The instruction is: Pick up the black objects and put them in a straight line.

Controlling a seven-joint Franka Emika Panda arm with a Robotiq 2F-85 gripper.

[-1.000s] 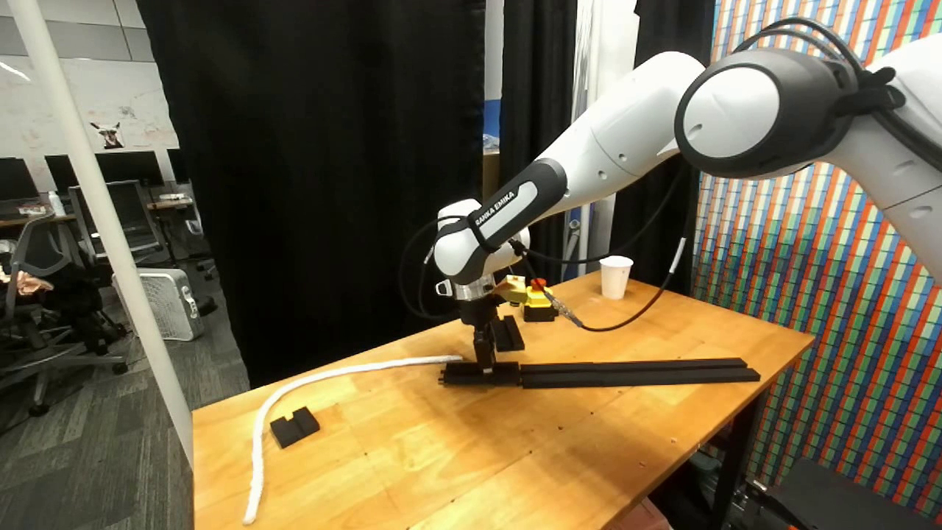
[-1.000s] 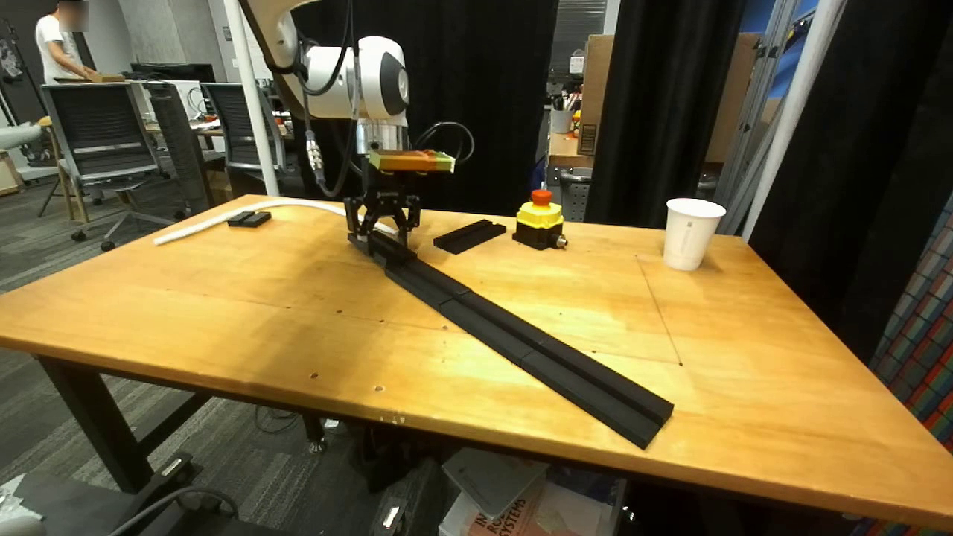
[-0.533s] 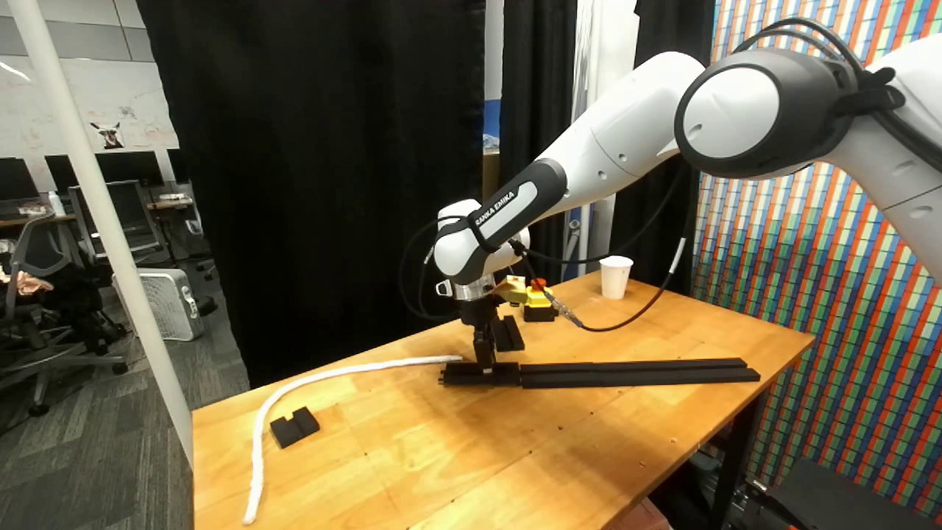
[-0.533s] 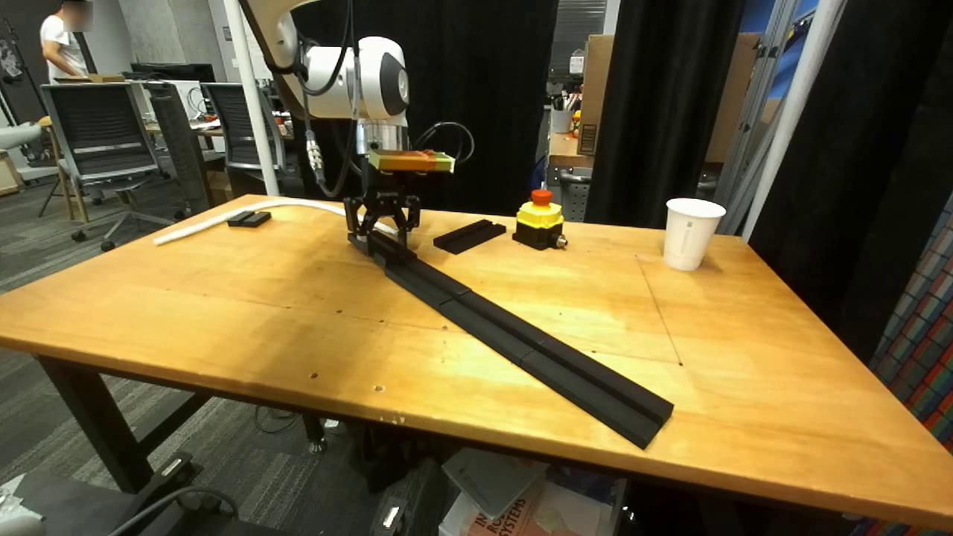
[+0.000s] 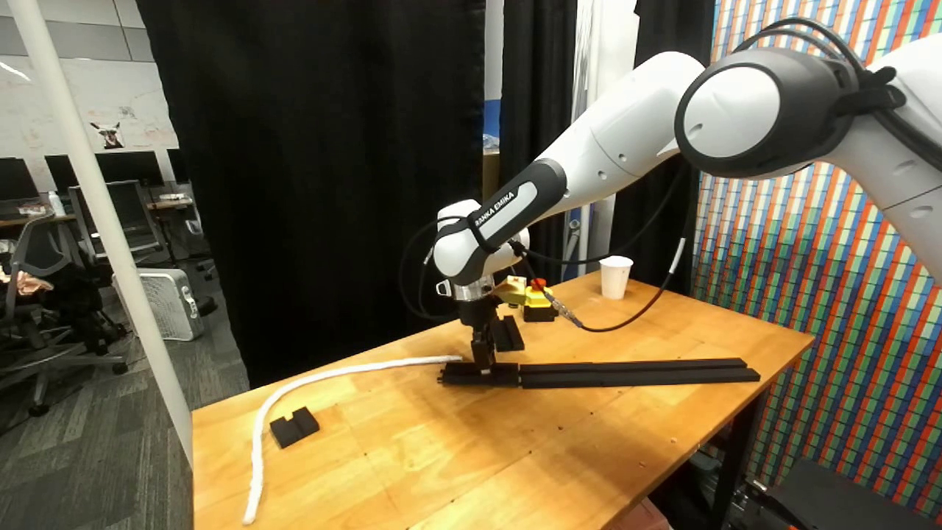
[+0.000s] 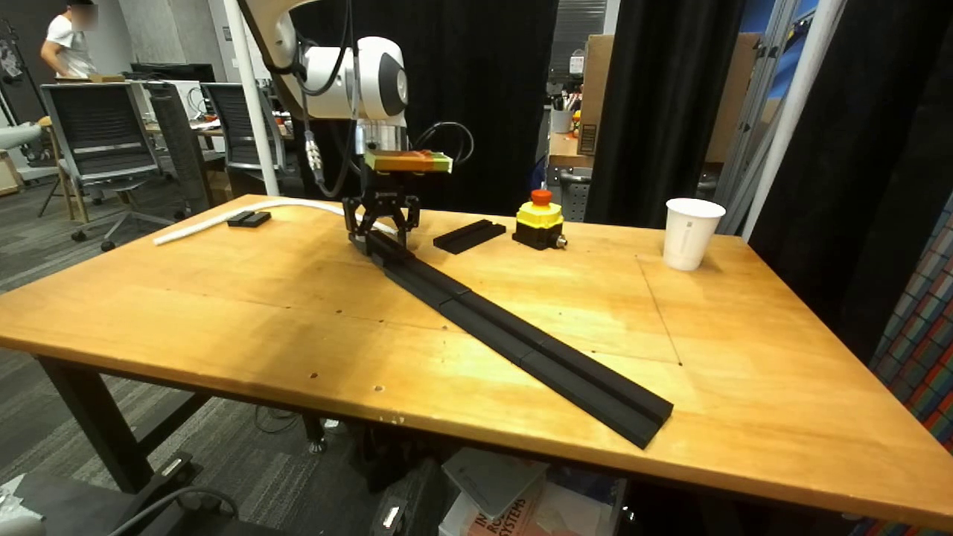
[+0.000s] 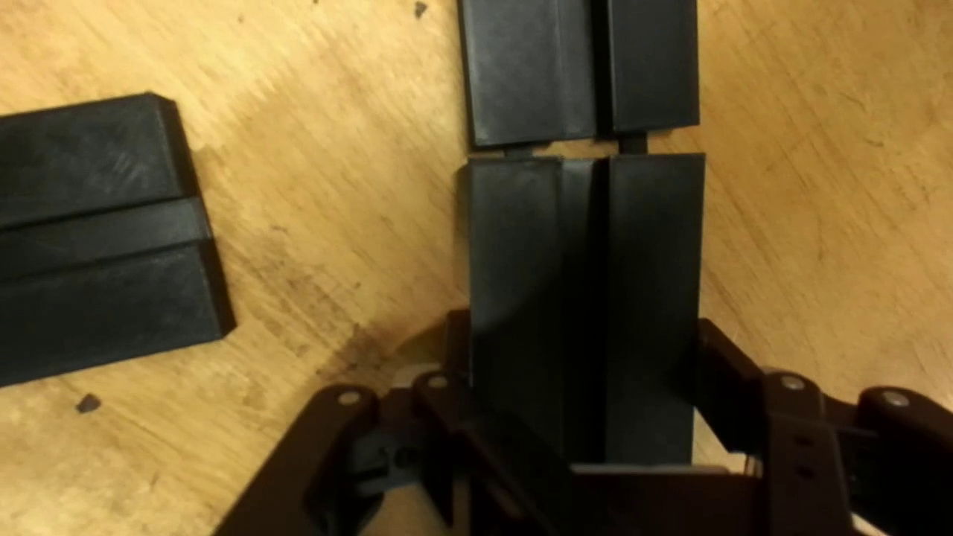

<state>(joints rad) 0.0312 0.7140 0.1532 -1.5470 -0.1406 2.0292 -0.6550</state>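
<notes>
On the wooden table (image 6: 223, 327), three flat, matte black bars (image 6: 502, 330) lie end to end, each grooved lengthwise. A thin gap off the row's end, a fourth bar (image 7: 514, 246), grooved alike, is pinched across its width by the gripper (image 6: 378, 237). A fifth bar (image 6: 469, 236) lies apart; I count one small block (image 5: 296, 428), one cup (image 6: 691, 234), one cord (image 5: 257, 442), one red button (image 6: 541, 197).

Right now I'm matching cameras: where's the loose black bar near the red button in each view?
In an exterior view: loose bar right of the jaws, above the strip.
In an exterior view: loose bar left of the red button.
Wrist view: loose bar at left, cut off.
Shared landmark: the held bar, between the jaws.
</notes>
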